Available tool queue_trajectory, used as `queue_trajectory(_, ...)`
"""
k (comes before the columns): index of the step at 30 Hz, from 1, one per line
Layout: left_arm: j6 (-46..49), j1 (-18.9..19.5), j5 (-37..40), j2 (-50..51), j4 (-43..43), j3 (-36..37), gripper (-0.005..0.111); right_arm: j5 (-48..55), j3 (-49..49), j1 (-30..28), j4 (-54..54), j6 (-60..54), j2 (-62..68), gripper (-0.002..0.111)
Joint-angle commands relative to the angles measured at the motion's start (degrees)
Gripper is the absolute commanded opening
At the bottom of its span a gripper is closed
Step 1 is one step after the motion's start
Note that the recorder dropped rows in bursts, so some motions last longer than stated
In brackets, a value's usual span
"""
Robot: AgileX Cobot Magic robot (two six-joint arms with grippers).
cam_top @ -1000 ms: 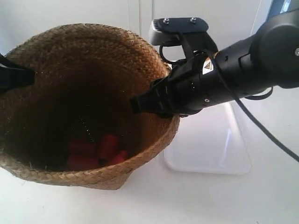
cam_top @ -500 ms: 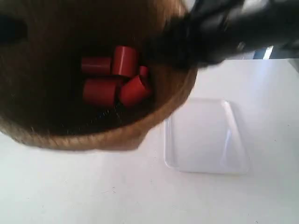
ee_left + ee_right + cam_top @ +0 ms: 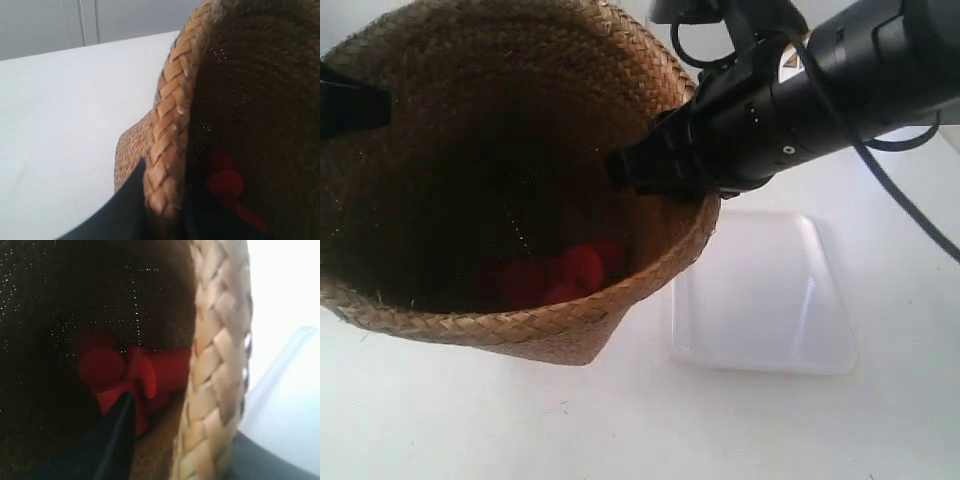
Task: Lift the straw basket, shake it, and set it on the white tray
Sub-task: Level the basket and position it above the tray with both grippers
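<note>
The straw basket (image 3: 520,325) fills the exterior view's left, tilted, its dark inside facing the camera. Several red cylinders (image 3: 570,270) lie at its bottom; they also show as red cylinders (image 3: 150,372) in the right wrist view. The arm at the exterior view's right is my right arm, and its gripper (image 3: 640,170) is shut on the rim beside the white tray (image 3: 770,300). My left gripper (image 3: 355,105) is shut on the opposite rim. Up close, my left gripper (image 3: 165,195) and my right gripper (image 3: 200,440) each have one finger inside and one outside the braided rim. The tray holds nothing.
White tabletop (image 3: 720,430) spreads in front of the basket and tray. A pale wall or cabinet front (image 3: 75,25) stands behind the table. A black cable (image 3: 900,200) loops off my right arm above the tray.
Half a second ago the basket was tipped toward the camera, blurred, with the red cylinders showing high inside. It has since tipped back, and the cylinders lie low in its bottom.
</note>
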Motion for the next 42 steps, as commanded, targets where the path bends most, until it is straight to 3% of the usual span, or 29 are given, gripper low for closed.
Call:
queue_trajectory(1, 1.29, -0.09, 3.13, 1.51, 0.09, -0.46, 0.000, -0.40, 1.44, 0.03, -1.25, -1.33, 0.82, 0.000)
queue_trajectory(9, 2.68, -0.09, 0.94, 2.77, 0.07, -0.83, 0.000, -3.20, 3.37, 0.03, -1.46, -1.10, 1.95, 0.000)
queue_trajectory(12, 3.43, -0.21, 2.32, -0.87, -0.25, -7.79, 0.000, 2.68, -5.90, 0.03, -1.19, -1.21, -2.84, 0.000)
queue_trajectory(16, 6.05, -0.21, 4.69, -5.60, -0.66, -16.93, 0.000, 0.38, -14.39, 0.48, 0.46, -1.85, -10.97, 0.000)
queue_trajectory(18, 2.50, -0.09, 7.45, -2.59, 2.89, -9.64, 0.000, -3.62, -6.26, 0.61, -1.91, -1.21, -8.31, 0.000)
queue_trajectory(21, -2.36, -0.09, 5.13, 1.77, 2.29, -2.51, 0.000, 3.19, -1.85, -0.41, -0.07, 1.27, 0.12, 0.000)
queue_trajectory(24, 1.75, -0.21, 1.56, -0.61, -2.73, -2.98, 0.000, 0.80, -1.85, 0.30, 0.20, -0.30, -0.83, 0.000)
queue_trajectory(28, 1.26, -0.18, 0.23, -1.54, -1.60, -3.24, 0.000, -1.14, -1.85, 0.30, -0.73, -0.20, -1.84, 0.000)
queue_trajectory(42, -0.03, -0.18, 5.80, 0.30, -2.23, -2.15, 0.000, 0.68, 0.46, 0.30, -1.53, 0.07, 0.65, 0.000)
